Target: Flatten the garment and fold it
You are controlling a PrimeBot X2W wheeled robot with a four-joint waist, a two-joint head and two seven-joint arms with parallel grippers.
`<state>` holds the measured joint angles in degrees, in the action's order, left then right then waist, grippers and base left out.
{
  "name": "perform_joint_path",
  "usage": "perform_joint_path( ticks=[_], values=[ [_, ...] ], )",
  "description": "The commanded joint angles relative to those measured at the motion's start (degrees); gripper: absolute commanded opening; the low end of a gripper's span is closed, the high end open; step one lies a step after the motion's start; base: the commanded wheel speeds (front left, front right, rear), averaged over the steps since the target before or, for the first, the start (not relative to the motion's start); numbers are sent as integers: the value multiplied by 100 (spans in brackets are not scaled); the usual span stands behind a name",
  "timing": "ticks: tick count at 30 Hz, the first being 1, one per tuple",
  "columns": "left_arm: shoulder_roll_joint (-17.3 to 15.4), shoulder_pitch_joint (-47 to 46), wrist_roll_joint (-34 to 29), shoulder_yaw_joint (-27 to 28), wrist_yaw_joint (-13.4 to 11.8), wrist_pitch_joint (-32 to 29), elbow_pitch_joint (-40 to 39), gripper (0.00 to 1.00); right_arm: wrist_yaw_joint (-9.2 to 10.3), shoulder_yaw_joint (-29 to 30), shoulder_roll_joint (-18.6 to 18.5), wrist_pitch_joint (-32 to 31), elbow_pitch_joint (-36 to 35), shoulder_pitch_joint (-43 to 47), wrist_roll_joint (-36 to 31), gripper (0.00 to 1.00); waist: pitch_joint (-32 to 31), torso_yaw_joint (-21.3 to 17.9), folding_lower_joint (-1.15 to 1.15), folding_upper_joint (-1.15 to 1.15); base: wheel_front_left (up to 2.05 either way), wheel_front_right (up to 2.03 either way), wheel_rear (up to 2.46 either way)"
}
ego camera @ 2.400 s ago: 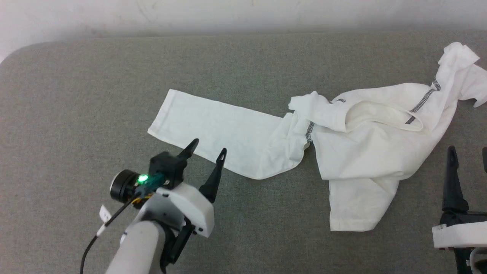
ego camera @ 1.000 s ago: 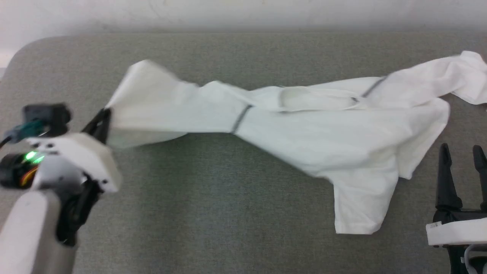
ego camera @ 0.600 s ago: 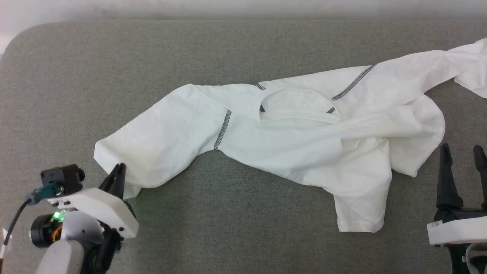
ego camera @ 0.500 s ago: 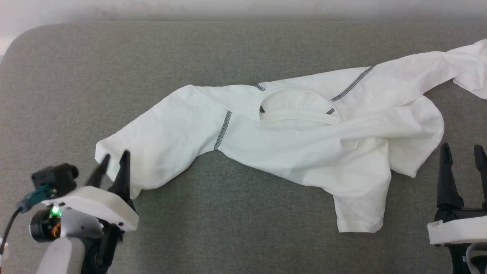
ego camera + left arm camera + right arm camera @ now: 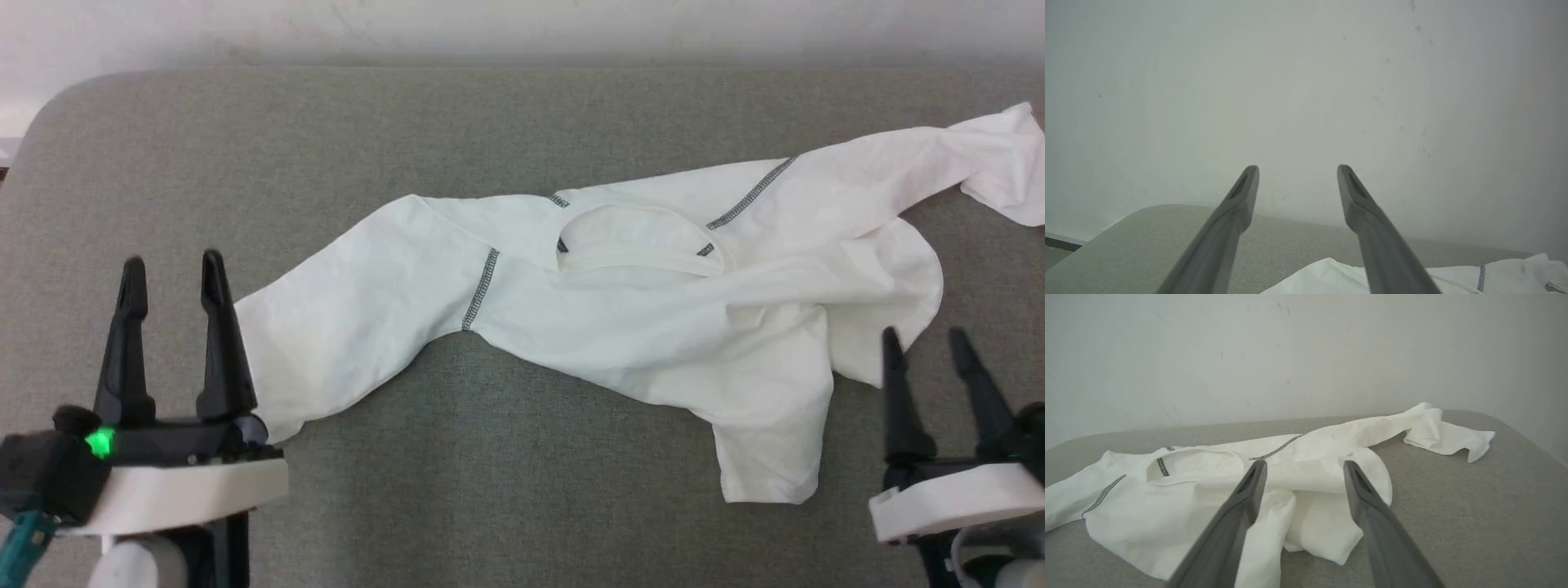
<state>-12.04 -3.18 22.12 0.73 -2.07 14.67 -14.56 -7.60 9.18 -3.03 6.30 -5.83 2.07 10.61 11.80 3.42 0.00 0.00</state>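
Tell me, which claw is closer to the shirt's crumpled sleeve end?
Right. The right claw hangs open short of that sleeve end, not touching it. The left claw, also open, is far off beside the other sleeve.

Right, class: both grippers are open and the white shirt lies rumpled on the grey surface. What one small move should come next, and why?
Probably ease the right gripper forward onto the doubled-over fold of the garment just ahead of it and pinch it. Both grippers stand open and empty; the sleeve beside the left gripper lies fairly straight, while that side is bunched.
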Motion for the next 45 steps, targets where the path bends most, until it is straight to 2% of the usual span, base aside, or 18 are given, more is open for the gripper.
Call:
perform_joint_path(
  ticks=[1,8,16,17,18,19,23,26,29,33,36,40,43,44,45],
  values=[
    [240,255,-195,126,51,30,-72,100,11,-123,15,-181,121,71,-57,100,-27,47,0,0,0,0,0],
    [672,568,-407,321,287,31,-42,100,11,-210,15,-954,429,70,-432,100,-85,271,0,0,0,0,0],
    [845,506,-563,436,515,32,66,100,11,-384,15,-1963,1276,-128,-681,100,-128,543,0,0,0,0,0],
    [856,502,-575,439,531,32,83,100,11,-456,15,-2059,1404,-171,-670,49,-131,559,0,0,0,0,0],
    [866,502,-584,435,544,32,104,100,11,-494,15,-2106,1504,-225,-656,13,-133,572,0,0,0,0,0],
    [874,504,-592,422,558,32,131,100,11,-529,15,-2155,1591,-272,-650,0,-139,584,0,0,0,0,0],
    [895,514,-618,402,593,32,209,100,11,-729,15,-2352,1599,-484,-519,0,-185,570,0,0,0,0,0],
    [903,539,-629,394,614,32,248,100,11,-1009,15,-2750,1236,-640,-505,0,-248,515,0,0,0,0,0],
    [908,562,-642,360,632,32,279,100,11,-1414,-80,-3573,615,-697,-365,0,-316,441,0,0,0,0,0],
    [912,592,-634,283,649,32,331,100,11,-2027,-620,-5298,-426,-323,236,0,-386,396,0,0,0,0,0],
    [914,614,-583,209,629,32,358,100,11,-2106,-996,-6320,-1186,170,685,0,-402,406,0,0,0,0,0],
    [914,667,-519,149,582,32,381,100,11,-1983,-1121,-7201,-1642,960,1044,0,-402,426,0,0,0,0,0],
    [915,693,-498,137,561,32,384,100,11,-1910,-1092,-7361,-1686,1322,1085,0,-398,434,0,0,0,0,0],
    [915,696,-492,136,556,32,381,100,11,-1917,-1071,-7289,-1669,1364,1075,13,-391,435,0,0,0,0,0],
    [915,696,-487,135,551,32,379,100,11,-1915,-1043,-7162,-1631,1374,1062,19,-384,437,0,0,0,0,0]
  ],
)
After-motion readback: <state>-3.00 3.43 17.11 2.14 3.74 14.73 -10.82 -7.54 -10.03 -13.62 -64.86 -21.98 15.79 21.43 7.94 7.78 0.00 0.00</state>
